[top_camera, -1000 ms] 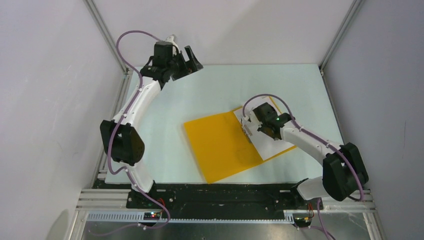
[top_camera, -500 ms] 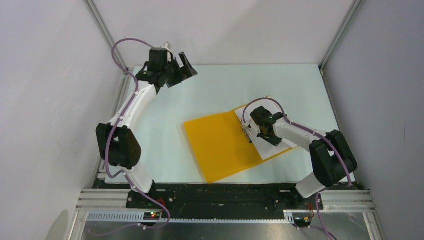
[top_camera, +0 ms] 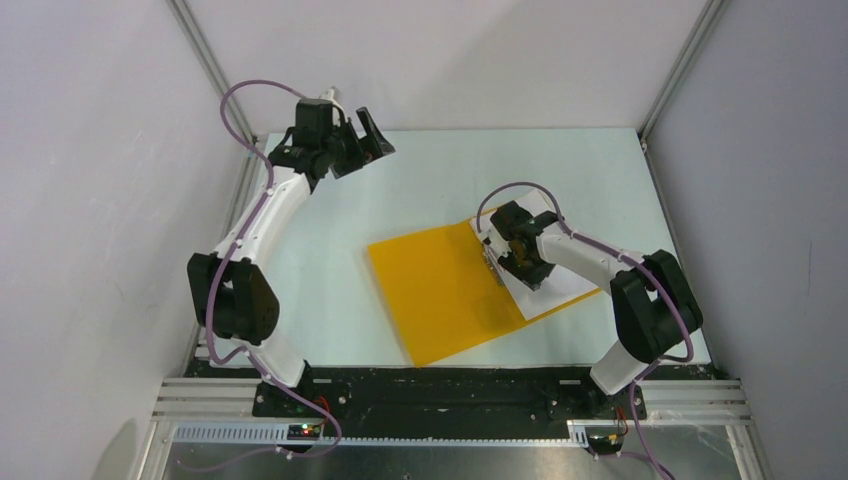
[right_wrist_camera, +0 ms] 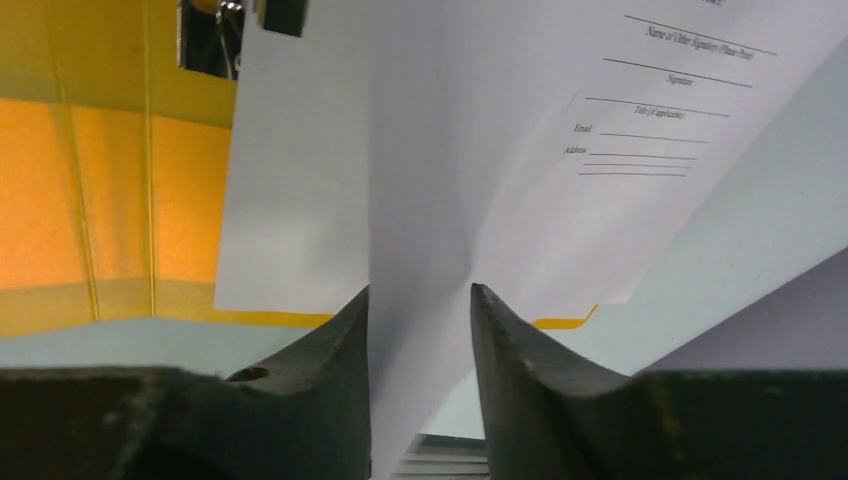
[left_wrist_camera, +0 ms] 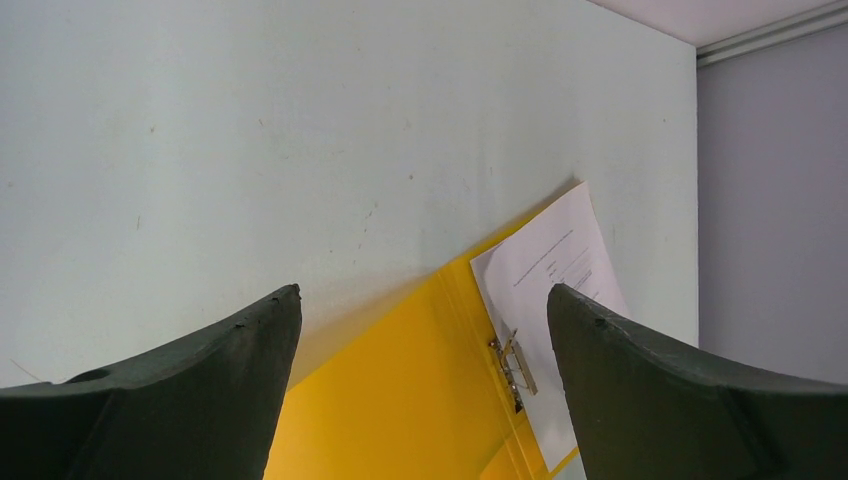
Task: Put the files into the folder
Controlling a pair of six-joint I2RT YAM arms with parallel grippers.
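Note:
The yellow folder (top_camera: 440, 290) lies open on the table, its metal clip (top_camera: 492, 262) at the spine. The white files (top_camera: 572, 283) rest on its right half. My right gripper (top_camera: 530, 272) is low over the files beside the clip. In the right wrist view its jaws (right_wrist_camera: 420, 290) stand apart, with a raised fold of the files (right_wrist_camera: 480, 130) between them and the folder (right_wrist_camera: 90, 200) to the left. My left gripper (top_camera: 365, 140) hangs wide open and empty above the table's far left. It looks down on the folder (left_wrist_camera: 400, 400), files (left_wrist_camera: 545, 270) and clip (left_wrist_camera: 512, 358).
Grey enclosure walls with metal frame posts (top_camera: 672, 70) close in the pale table (top_camera: 420, 180) on three sides. The arm bases sit on a black rail (top_camera: 430, 395) at the near edge.
My right gripper slid left along the files toward the clip, and its jaws have parted from shut. The left arm drew back slightly to the left, still open.

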